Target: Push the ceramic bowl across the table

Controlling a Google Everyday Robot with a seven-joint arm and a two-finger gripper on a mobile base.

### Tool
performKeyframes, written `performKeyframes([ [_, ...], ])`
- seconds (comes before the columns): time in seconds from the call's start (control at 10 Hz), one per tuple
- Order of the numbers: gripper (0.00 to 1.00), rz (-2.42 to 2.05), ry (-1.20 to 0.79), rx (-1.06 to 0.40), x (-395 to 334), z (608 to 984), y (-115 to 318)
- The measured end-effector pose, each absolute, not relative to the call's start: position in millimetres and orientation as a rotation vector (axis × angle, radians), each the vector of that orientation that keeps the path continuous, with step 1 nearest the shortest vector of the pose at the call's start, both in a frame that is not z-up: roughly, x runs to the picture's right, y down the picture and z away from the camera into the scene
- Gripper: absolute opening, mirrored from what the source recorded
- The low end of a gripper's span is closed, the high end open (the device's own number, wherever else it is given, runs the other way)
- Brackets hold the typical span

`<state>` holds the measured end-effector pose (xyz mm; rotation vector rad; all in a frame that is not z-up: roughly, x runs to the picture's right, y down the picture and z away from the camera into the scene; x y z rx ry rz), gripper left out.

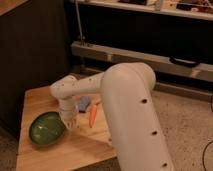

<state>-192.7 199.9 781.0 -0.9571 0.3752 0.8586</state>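
Note:
The ceramic bowl is a wide dark-green glossy bowl with pale lines inside. It sits upright near the front left edge of the light-wood table. My gripper hangs from the white arm just right of the bowl's rim, close to or touching it. The big white arm link covers the right part of the table.
An orange carrot and a small blue object lie on the table just right of the gripper. A dark wall stands left of the table. A dark shelf unit with a metal rail runs behind it. Speckled floor lies to the right.

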Motion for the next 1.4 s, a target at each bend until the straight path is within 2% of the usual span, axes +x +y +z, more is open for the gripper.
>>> performKeyframes([
  [0.7,0.00,0.900,0.293,-1.023,-185,754,227],
  [1.4,0.00,0.878,0.220,-1.078,-214,758,251],
])
